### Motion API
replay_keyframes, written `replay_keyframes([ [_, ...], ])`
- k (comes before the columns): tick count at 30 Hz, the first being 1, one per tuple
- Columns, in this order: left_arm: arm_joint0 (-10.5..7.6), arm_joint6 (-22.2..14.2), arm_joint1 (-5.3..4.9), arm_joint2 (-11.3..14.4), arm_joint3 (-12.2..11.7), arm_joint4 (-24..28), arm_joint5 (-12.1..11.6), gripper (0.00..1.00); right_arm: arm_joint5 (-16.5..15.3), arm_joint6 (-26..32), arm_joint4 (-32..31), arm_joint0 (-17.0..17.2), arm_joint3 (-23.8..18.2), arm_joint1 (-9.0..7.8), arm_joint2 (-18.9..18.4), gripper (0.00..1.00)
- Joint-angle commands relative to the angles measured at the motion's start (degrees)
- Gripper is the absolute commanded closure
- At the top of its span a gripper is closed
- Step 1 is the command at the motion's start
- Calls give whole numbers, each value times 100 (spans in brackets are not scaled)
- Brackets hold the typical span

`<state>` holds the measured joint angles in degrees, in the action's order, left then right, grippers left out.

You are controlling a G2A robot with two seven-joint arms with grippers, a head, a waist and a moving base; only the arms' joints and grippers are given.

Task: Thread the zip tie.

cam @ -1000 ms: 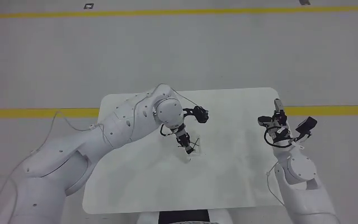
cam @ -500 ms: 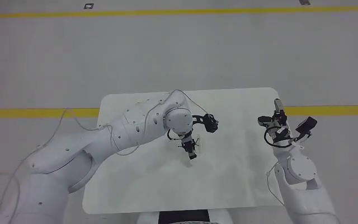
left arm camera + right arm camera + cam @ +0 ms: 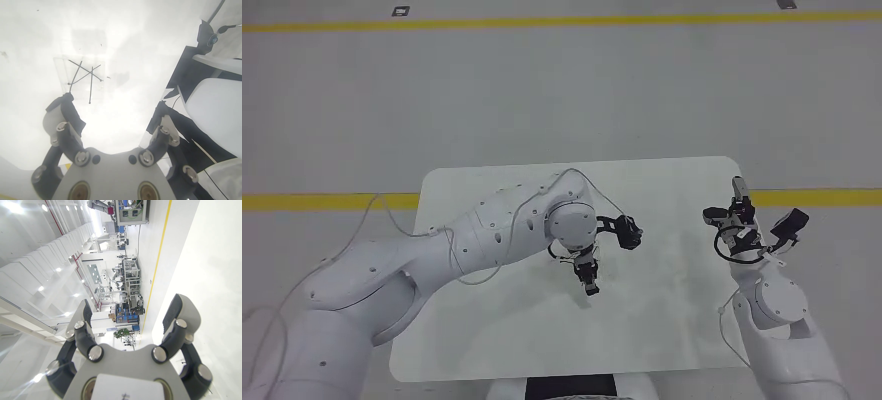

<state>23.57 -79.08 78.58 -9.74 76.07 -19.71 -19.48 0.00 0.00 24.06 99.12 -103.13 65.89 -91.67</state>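
Note:
Several thin dark zip ties [image 3: 85, 74] lie crossed on a clear flat tray [image 3: 58, 66] on the white table [image 3: 662, 320]. My left gripper [image 3: 113, 104] hovers just short of them, open, with nothing between its fingers. One tie's end is hidden behind the tip of one of its fingers [image 3: 65, 106]. In the top view the left gripper [image 3: 589, 280] points down over the table's middle. My right gripper [image 3: 130, 302] is open and empty, raised at the table's right edge [image 3: 737, 200], facing out into the room.
White table surface lies all around the tray. The left arm's white links and black cabling [image 3: 204, 106] sit close beside the left gripper. A yellow floor line [image 3: 332, 201] runs behind the table.
My left arm has swung to the right and slightly nearer the table's front, carrying its gripper with it. The right arm has kept still.

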Motion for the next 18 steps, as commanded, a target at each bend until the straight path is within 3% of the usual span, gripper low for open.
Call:
replay_keyframes([
  [1,155,-35,-10,0,-3,-301,0,0,0,0,0,0,0,0,0,0],
  [8,355,-32,1,0,-199,-362,0,0,0,0,0,0,0,0,0,0],
  [18,365,-51,11,0,-237,-409,0,0,0,0,0,0,0,0,0,0],
])
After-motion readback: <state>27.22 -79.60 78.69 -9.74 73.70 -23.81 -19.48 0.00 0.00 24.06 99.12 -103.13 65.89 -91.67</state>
